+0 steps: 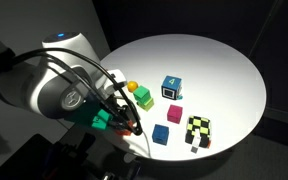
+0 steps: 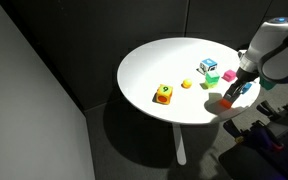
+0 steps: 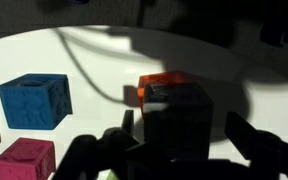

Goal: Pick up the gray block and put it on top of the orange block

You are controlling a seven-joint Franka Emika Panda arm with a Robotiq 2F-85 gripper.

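Jaws either side of gray block, open, not gripping | gray block over orange block | blue cube nearby on table

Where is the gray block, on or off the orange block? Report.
Cannot tell: gray block overlaps orange block in wrist view; contact hidden.

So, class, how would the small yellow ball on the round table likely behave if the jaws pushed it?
The ball is round, so it would probably roll rather than slide. The white table shows no raised rim, so it might run off the edge. The yellow block nearby could stop it on that side.
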